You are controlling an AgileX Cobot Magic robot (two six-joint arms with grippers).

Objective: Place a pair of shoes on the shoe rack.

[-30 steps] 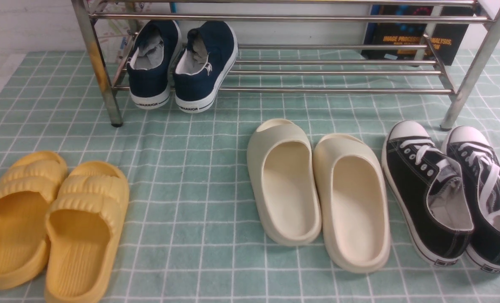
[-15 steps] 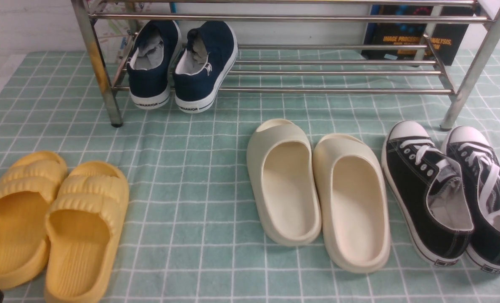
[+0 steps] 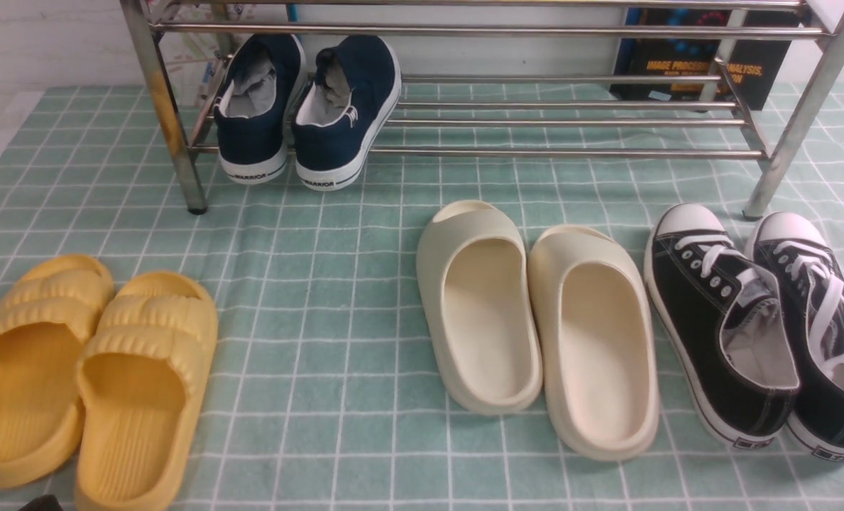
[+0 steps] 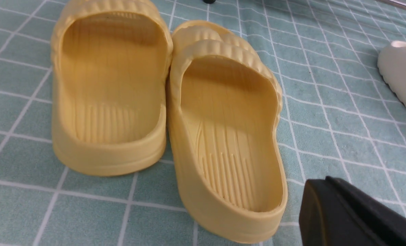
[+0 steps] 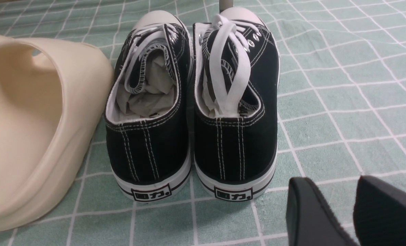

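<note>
The pair of shoes, two navy slip-ons (image 3: 255, 113) (image 3: 343, 113) with white soles, stands on the lower bars of the shiny steel shoe rack (image 3: 535, 152), at its left end, heels toward me. My left gripper (image 4: 322, 186) is shut with nothing in it and hovers low just behind the heel of a yellow slide; in the front view only a dark sliver of it (image 3: 38, 504) shows at the bottom edge. My right gripper (image 5: 332, 191) is open and empty, just behind and to the side of the black sneakers' heels.
A pair of yellow ridged slides (image 3: 88, 376) (image 4: 223, 136) lies at front left, cream foam slides (image 3: 535, 319) (image 5: 28, 119) in the middle, black lace-up sneakers (image 3: 755, 326) (image 5: 192, 102) at right. All rest on a green checked cloth. A dark book (image 3: 684, 67) leans behind the rack.
A dark tip of the left gripper came into the front view at the bottom left corner and has shifted a little rightward along the bottom edge. The shoes have not moved.
</note>
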